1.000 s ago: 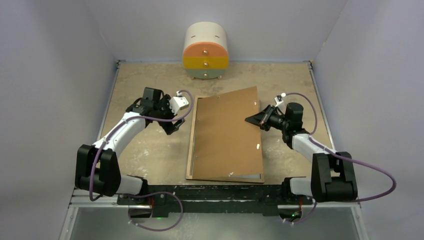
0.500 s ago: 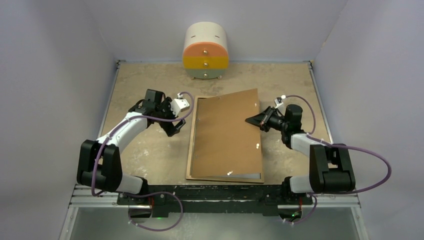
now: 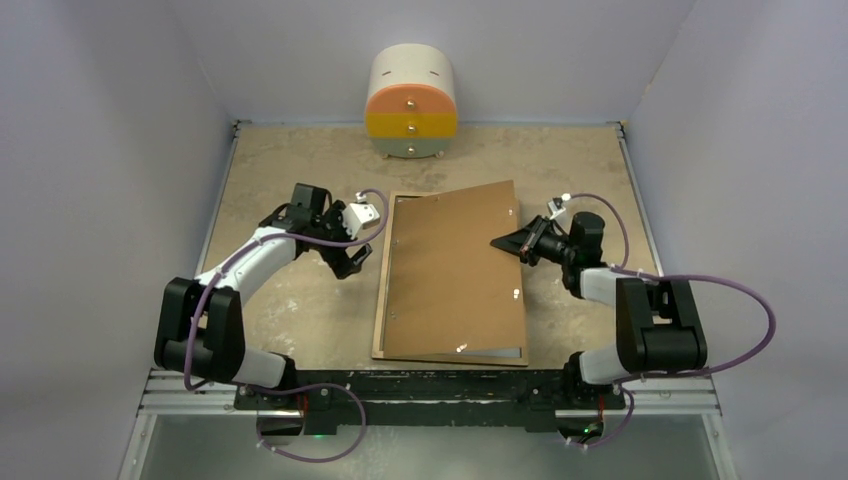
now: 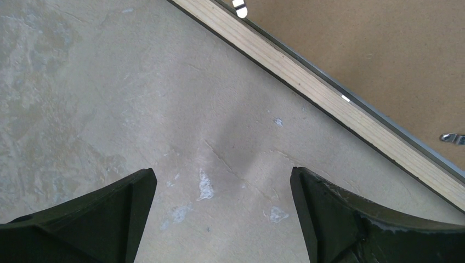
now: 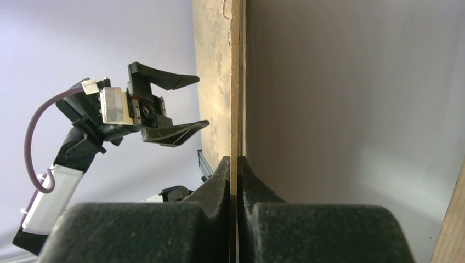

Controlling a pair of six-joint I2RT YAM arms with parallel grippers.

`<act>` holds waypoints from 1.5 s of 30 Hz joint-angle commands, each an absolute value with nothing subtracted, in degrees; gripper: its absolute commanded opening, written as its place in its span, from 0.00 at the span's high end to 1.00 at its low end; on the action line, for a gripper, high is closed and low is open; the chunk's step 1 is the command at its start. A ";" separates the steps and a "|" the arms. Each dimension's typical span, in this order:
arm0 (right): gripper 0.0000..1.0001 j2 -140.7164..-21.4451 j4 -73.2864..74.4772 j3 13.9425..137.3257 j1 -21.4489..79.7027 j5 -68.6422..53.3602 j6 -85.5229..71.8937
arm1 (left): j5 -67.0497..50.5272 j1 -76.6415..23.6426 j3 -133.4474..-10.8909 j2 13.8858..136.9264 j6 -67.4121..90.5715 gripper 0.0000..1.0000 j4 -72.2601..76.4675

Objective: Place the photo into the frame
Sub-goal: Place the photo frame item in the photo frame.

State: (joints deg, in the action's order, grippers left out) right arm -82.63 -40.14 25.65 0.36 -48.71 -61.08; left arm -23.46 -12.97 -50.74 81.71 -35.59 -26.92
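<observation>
**Frame lying face down, its brown board pinched by the right gripper**

The frame (image 3: 383,290) lies back-up in the middle of the table (image 3: 290,310), between the two arms, its light wooden rail (image 4: 329,104) showing. A brown backing board (image 3: 450,270) is held tilted up over it, its right edge raised, with its far right corner sticking out past the frame. Small metal clips (image 4: 239,5) line the inner edge of the rail.

The photo cannot be made out for certain. A pale grey surface (image 5: 351,109) shows inside the frame beneath the board (whether photo back or glass, I cannot tell).

The right gripper (image 3: 497,241) reaches in from the right. Its jaws are closed tight on the thin right edge of the board (image 5: 237,82).

The left gripper (image 3: 350,255) hovers over bare table just beside the frame's left rail, with its jaws spread wide and nothing between them.

A small rounded drawer unit (image 3: 411,102) stands at the far edge.
</observation>
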 commanded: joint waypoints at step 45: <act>1.00 -90.88 -57.99 21.80 -2.99 -53.29 -65.84 | -29.11 -13.86 -48.52 83.58 -36.52 0.00 -25.23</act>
